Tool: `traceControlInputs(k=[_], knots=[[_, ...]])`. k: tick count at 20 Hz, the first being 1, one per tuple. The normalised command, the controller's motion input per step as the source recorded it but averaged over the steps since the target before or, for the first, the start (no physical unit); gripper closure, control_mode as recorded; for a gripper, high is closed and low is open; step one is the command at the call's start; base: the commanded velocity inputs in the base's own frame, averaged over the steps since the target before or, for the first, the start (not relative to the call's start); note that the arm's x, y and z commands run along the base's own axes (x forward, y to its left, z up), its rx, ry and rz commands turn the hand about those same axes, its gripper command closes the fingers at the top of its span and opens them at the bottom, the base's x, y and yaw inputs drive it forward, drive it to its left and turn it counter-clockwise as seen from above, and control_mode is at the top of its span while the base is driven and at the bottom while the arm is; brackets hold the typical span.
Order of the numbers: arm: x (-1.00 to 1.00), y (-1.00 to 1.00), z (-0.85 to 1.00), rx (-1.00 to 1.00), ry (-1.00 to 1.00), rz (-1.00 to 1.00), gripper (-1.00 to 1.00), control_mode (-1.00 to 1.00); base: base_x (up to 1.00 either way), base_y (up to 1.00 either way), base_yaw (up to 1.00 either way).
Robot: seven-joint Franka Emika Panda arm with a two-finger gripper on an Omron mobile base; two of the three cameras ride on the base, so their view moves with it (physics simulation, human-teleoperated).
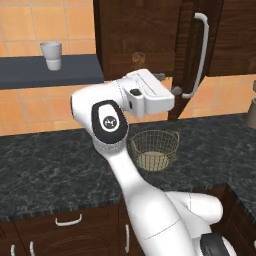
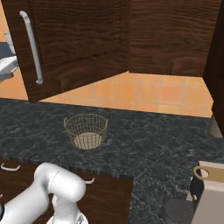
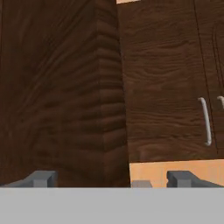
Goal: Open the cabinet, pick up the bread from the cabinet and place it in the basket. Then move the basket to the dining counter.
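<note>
The cabinet point(image 1: 145, 35) is made of dark brown wood with a wavy grain, and its door point(image 2: 70, 43) is swung partly open. A long silver bar handle point(image 1: 199, 55), round and smooth, is fixed upright on the door. Inside the cabinet, a small rounded brown bread point(image 1: 138, 58) is seen on the shelf, partly in shadow.

The gripper point(image 1: 167, 84) is held at the lower edge of the door, close to the bottom end of the handle. In the hand view the two grey fingertips point(image 3: 41, 178) are set well apart, one on each side of the door edge, and nothing is grasped between them.

The basket point(image 1: 154, 149) is a round bowl of thin tan-gold wire mesh with a pale flat bottom. It is standing upright on the black speckled counter point(image 1: 45, 170), below the cabinet. A white ribbed cup point(image 1: 51, 55) is placed on a dark shelf point(image 1: 30, 72) to the left.
</note>
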Motion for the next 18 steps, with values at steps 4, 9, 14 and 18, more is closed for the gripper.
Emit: traceControlInputs(k=[4, 9, 14, 18], knots=[[0.00, -0.47, -0.05, 0.00, -0.01, -0.23, -1.00, -1.00, 0.00, 0.00, 0.00], [-0.29, -0.75, 0.00, 0.01, -0.01, -0.11, -1.00, -1.00, 0.00, 0.00, 0.00], [-0.75, -0.99, 0.00, 0.07, 0.00, -0.32, -1.00, -1.00, 0.00, 0.00, 0.00], [-0.60, -1.00, 0.00, 0.13, 0.00, -0.22, -1.00, -1.00, 0.00, 0.00, 0.00]])
